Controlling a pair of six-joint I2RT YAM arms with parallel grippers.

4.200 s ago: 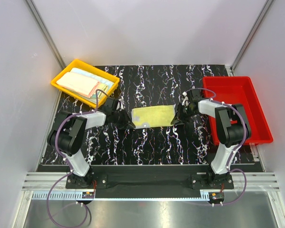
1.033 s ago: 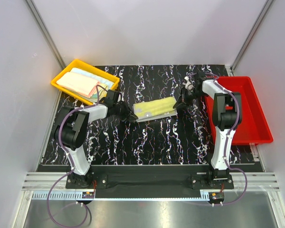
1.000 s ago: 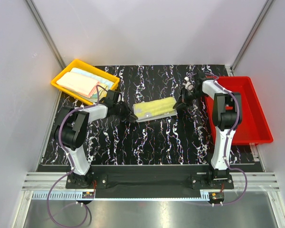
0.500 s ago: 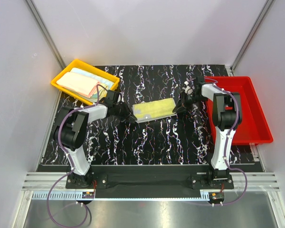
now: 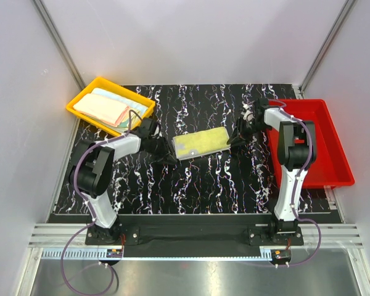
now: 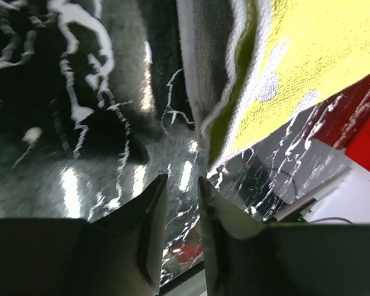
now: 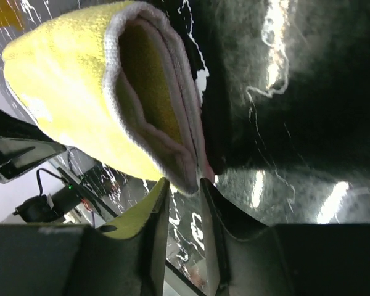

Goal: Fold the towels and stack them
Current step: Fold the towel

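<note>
A pale yellow towel [image 5: 201, 143] lies folded on the black marbled table, between my two grippers. My left gripper [image 5: 168, 151] sits at its left end, open, with nothing between its fingers; in the left wrist view the towel's layered corner [image 6: 308, 55] hangs just beyond the left gripper [image 6: 182, 185]. My right gripper [image 5: 235, 137] is at the right end, also open. In the right wrist view the folded edge of the towel [image 7: 68, 92] reaches down to the tips of the right gripper [image 7: 184, 185]. More towels, pink [image 5: 102, 108] over light blue [image 5: 120, 100], lie stacked in the yellow tray.
The yellow tray [image 5: 84, 93] stands at the table's back left. A red tray [image 5: 327, 135] stands at the right edge, with the right arm reaching along its near-left side. White walls and metal posts close in the back and sides.
Both grippers have gone from shut to open and let go of the yellow towel's ends. The towel has settled flat onto the table.
</note>
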